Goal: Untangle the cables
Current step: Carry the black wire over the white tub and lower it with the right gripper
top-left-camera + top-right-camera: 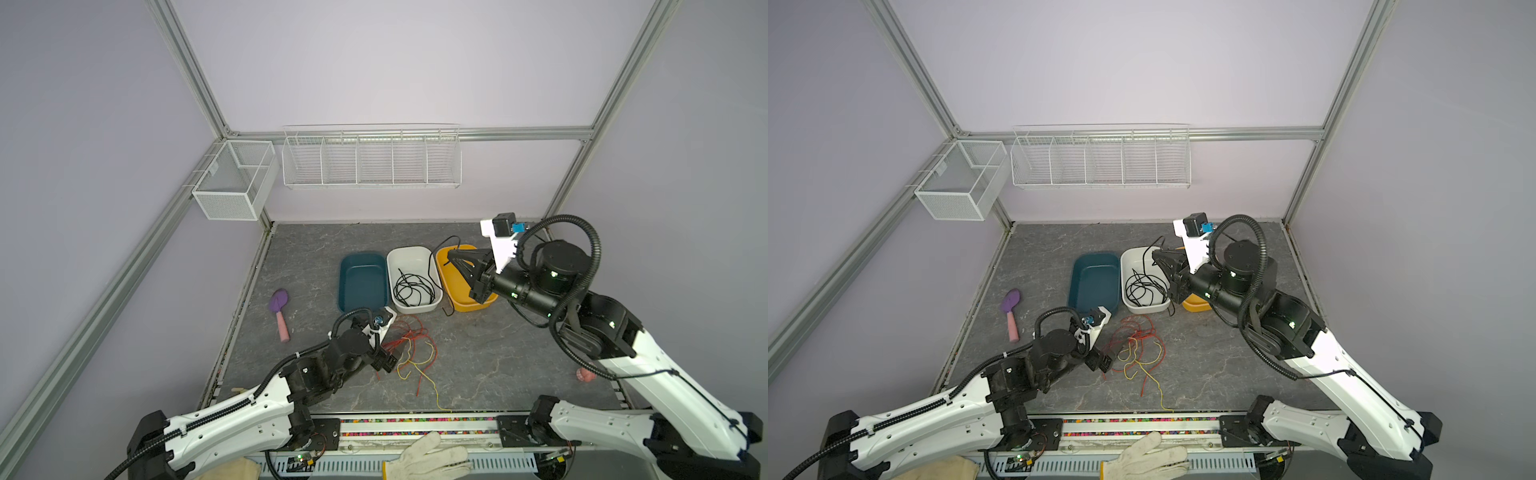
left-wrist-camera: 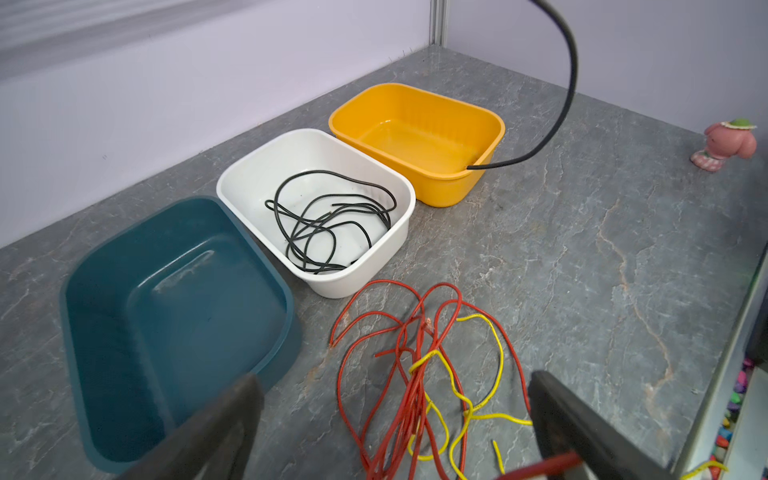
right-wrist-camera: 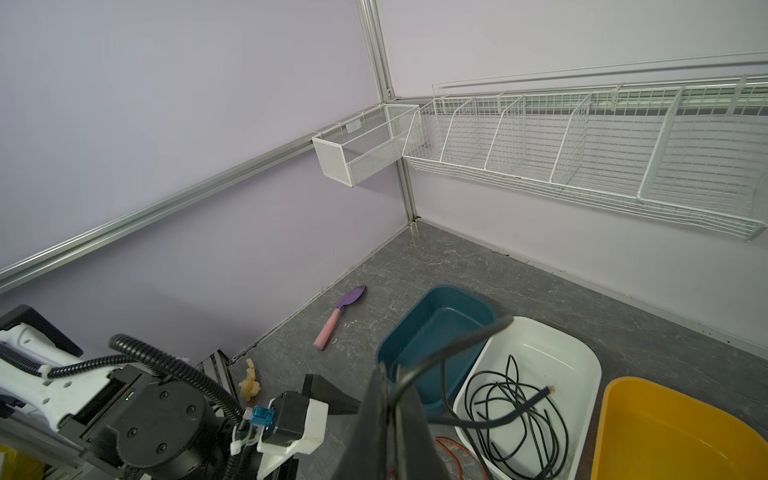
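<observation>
On the surface (image 1: 519,353), red-yellow cables (image 2: 411,411) lie between the wide-open left jaws; right jaws pinch a black cable (image 2: 574,70).

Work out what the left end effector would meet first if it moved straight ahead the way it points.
The left end effector, open, would probably first meet the tangled red and yellow cables on the table just ahead; depth is unclear.

No readable text, labels, brands or numbers on anything in view
</observation>
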Controlling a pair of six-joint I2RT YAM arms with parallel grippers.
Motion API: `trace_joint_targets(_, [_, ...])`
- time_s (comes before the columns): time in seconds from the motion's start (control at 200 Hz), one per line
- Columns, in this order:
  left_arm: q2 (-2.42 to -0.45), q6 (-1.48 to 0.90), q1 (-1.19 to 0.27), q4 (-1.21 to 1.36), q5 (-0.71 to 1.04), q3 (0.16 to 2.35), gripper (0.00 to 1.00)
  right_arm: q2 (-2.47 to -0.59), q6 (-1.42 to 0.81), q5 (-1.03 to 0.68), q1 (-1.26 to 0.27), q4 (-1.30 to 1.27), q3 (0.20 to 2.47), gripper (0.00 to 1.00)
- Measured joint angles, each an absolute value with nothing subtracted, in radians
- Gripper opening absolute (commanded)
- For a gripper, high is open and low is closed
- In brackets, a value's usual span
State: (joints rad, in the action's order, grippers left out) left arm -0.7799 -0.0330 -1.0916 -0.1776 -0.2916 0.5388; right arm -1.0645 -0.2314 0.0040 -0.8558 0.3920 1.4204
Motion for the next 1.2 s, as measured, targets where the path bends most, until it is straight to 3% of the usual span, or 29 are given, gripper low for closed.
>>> trace_joint_targets(0.245, [-0.741,0.086,-1.092,-0.311,-0.291,0.637,0.99,-1.162,-0.235,-0.091,-0.784,0.345,1.452,0.07])
trace_joint_targets(0.62, [-0.836,0.325,-1.092,-0.380,-0.292,0.641,0.99,-1.336,-0.273,-0.270,-0.656,0.268,1.478,0.07])
trace_joint_targets(1.199, [-0.875,0.352,-1.092,-0.340,-0.288,0.551,0.99,-1.531,-0.242,-0.382,-0.581,0.117,1.472,0.07])
